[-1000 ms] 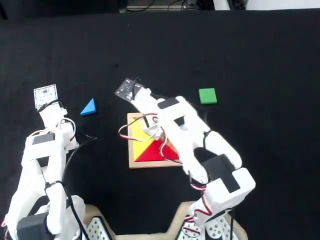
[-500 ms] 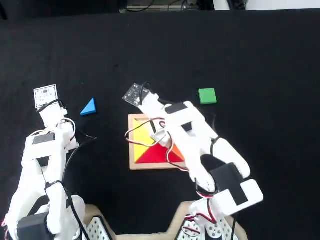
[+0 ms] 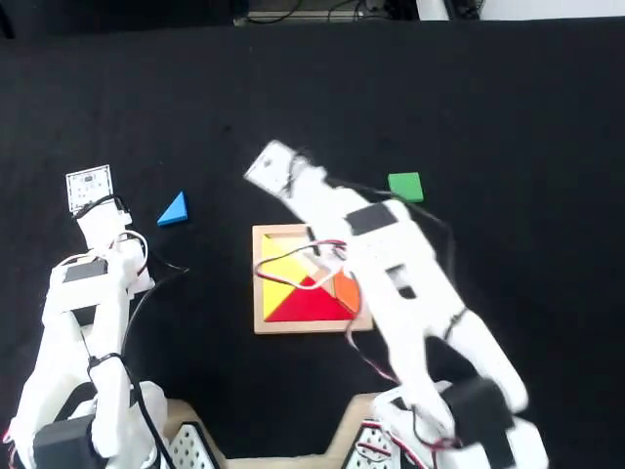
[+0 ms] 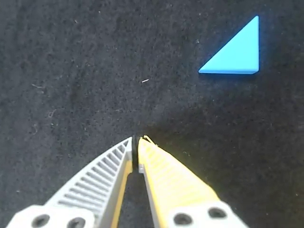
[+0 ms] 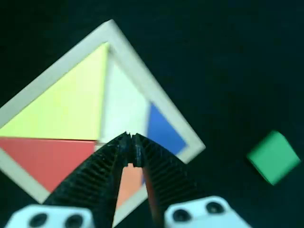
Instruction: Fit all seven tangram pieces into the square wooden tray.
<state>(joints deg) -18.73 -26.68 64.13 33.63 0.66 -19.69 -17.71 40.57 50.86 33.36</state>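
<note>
Both are closed and empty: your right claw (image 5: pixel 130 138), just above the square wooden tray (image 3: pixel 257 283), seems free for the green square (image 3: pixel 405 187) beyond its right corner, and your left claw (image 4: pixel 136 142) for the blue triangle (image 3: pixel 173 209) left of it.

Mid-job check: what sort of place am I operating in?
Likely a robotics lab bench: a black cloth-covered table, a white left arm and right arm mounted at its near edge, and loose cables beyond the far edge.

Lighting even, overhead. Black desk (image 3: pixel 488 117) absorbs light; white right arm (image 3: pixel 391 264) reads bright. Soft shadow darkens desk around left pincer (image 4: pixel 137 141) tips.
</note>
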